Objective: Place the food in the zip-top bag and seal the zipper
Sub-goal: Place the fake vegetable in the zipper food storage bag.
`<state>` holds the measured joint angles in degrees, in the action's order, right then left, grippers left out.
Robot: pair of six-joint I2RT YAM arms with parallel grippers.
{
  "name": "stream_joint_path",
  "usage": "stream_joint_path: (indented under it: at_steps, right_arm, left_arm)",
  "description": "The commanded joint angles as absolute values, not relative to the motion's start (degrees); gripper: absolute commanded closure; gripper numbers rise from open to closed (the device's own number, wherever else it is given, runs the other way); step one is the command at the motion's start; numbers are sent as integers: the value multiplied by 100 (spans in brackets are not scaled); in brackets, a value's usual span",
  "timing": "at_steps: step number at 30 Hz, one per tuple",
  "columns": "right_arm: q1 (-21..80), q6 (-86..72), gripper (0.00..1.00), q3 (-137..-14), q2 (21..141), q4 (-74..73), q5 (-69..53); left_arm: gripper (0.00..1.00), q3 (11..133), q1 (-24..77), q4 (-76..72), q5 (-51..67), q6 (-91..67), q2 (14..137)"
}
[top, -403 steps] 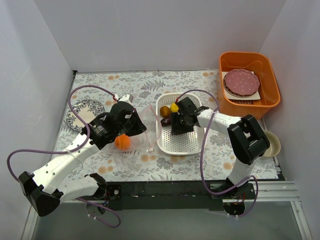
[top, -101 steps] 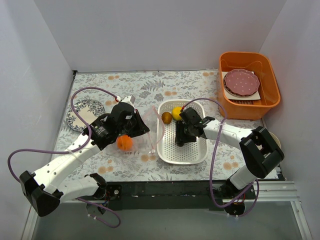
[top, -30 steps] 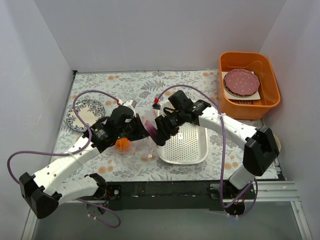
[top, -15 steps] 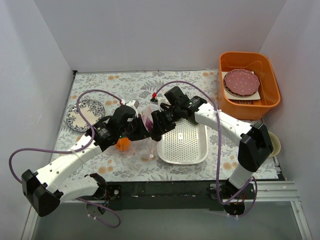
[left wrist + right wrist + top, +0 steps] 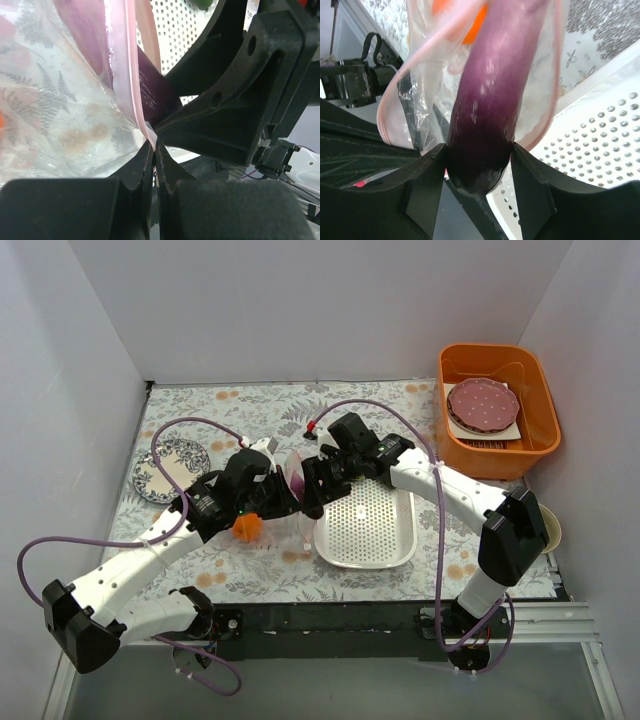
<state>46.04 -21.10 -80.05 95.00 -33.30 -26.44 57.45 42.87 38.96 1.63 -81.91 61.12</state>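
My left gripper [image 5: 154,147] is pinched tight on the zipper [image 5: 131,75], holding one lip of the zip-top bag [image 5: 60,115] up off the table [image 5: 230,410], just beside the white basket [image 5: 385,540]. My right gripper [image 5: 477,150] clasps the blunt end of the purple eggplant [image 5: 495,90], whose far end pokes through the bag's mouth toward an orange ball [image 5: 472,27] inside. To do this well, I'd push along the eggplant's own length until most of it is past the zipper. I'd hold the left pinch steady so the mouth doesn't fold, and only then part the right fingers, backing out straight so they don't snag the film.
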Motion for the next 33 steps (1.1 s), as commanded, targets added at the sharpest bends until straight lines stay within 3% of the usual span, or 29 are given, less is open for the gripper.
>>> stream_joint_path:
  at_steps: [1,4,13,24,27,30,33]
  right_arm:
    - [4597,-2197,35,-8016,9176,-2971,-2268]
    - [4597,-2215,31,-7972,9114,-2962,-2136]
    - [4579,-2320,32,-7700,8798,-2953,-1504]
    - [4289,-3014,31,-6804,7533,-2628,245]
    - [4193,-3085,28,-6557,7269,-2558,518]
    - [4087,-3286,20,-6521,7233,-2847,939]
    - [3903,-3436,19,-6539,7347,-3111,984]
  left_arm:
    - [100,6012,4289,3937,123,-8235,5933]
    - [100,6012,4298,3946,97,-8244,5889]
    - [100,6117,4289,3990,70,-8279,5906]
    - [100,6144,4298,4069,-343,-8323,5765]
    - [100,6117,4289,4104,-282,-8341,5809]
    - [100,6091,4289,4087,-316,-8341,5792]
    - [100,5986,4289,4061,-413,-8297,5634]
